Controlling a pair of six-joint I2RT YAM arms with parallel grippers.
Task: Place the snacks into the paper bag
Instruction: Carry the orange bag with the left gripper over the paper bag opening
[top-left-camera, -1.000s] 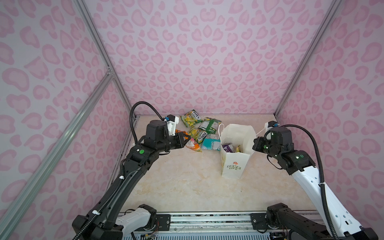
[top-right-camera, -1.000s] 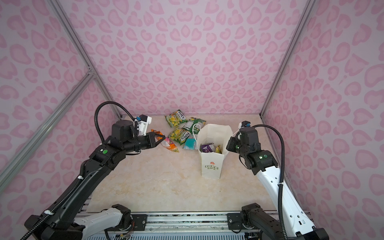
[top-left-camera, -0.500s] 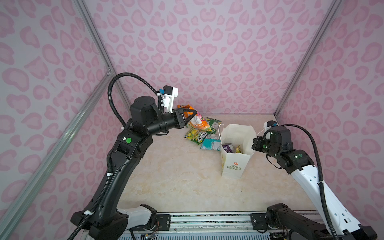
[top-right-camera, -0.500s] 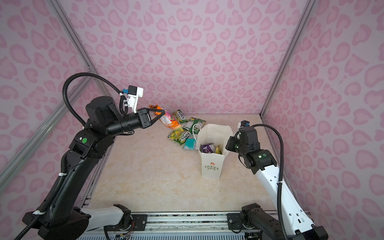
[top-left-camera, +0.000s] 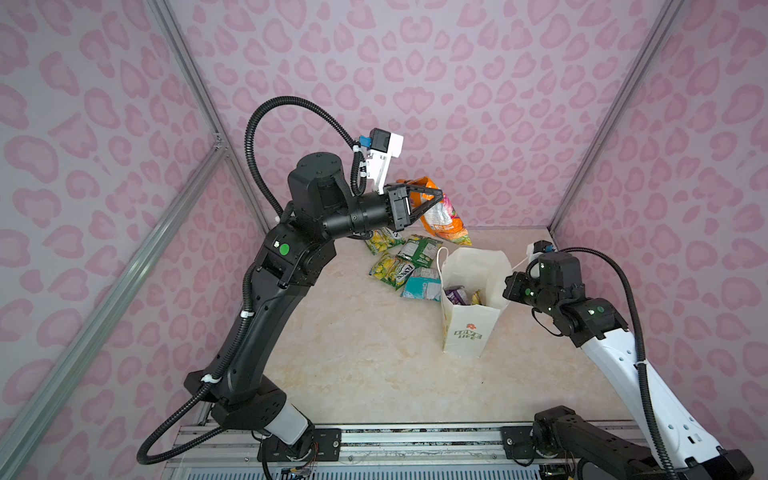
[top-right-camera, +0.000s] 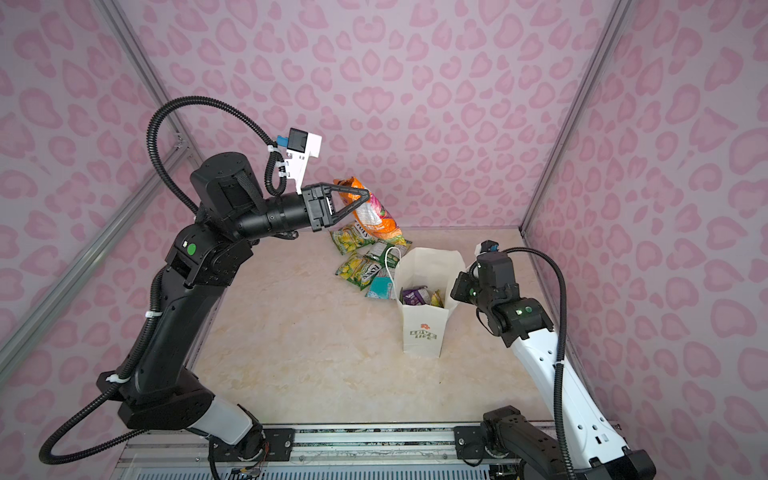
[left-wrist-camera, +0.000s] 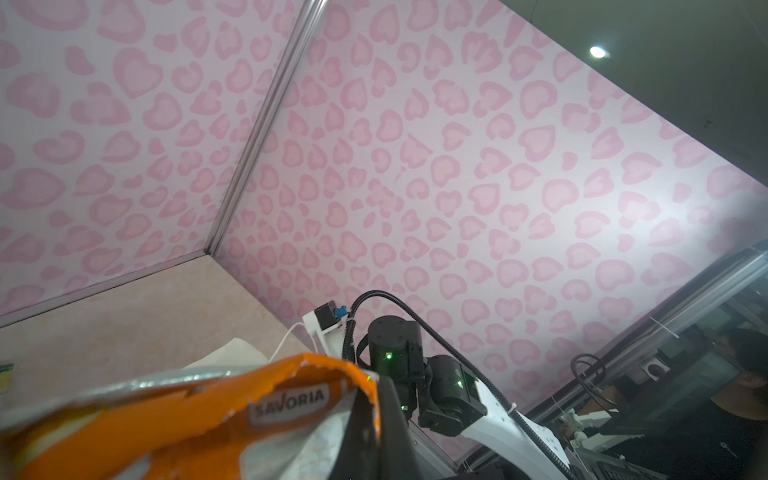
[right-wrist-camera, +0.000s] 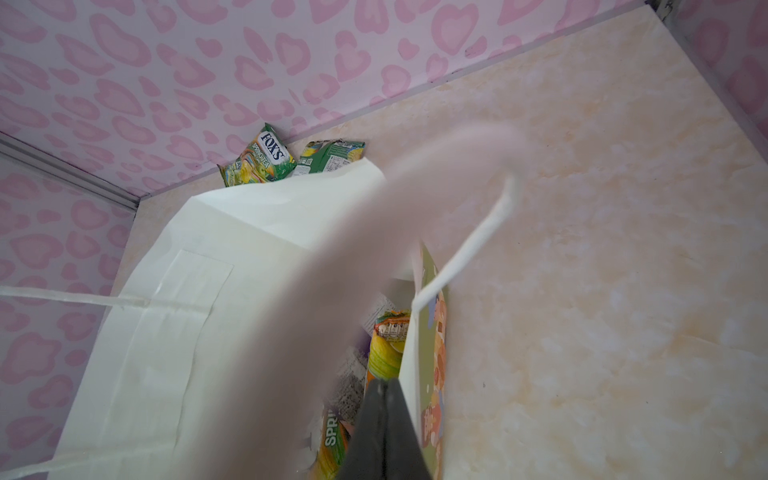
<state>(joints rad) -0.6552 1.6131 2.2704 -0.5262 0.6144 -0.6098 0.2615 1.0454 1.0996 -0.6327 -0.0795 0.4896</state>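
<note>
Over the tabletop (top-left-camera: 353, 353), left claw (top-left-camera: 438, 195) clamps an orange packet (top-left-camera: 442, 218) at eleven o'clock of the paper bag (top-left-camera: 469, 332), whose three-o'clock rim right claw (right-wrist-camera: 381, 390) pinches steady.

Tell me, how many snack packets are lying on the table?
4, all beside the paper bag: green-yellow packet farthest back, dark green packet, second green-yellow packet nearer, teal-white packet partly behind the bag. More may be hidden.

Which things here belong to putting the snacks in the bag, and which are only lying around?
Job: orange packet in the left gripper; paper bag, rim pinched by the right gripper; purple packet inside; green-yellow packets, dark green packet, teal-white packet on the table.
Not job: nothing loose; only pink walls, metal frame, base rail.
</note>
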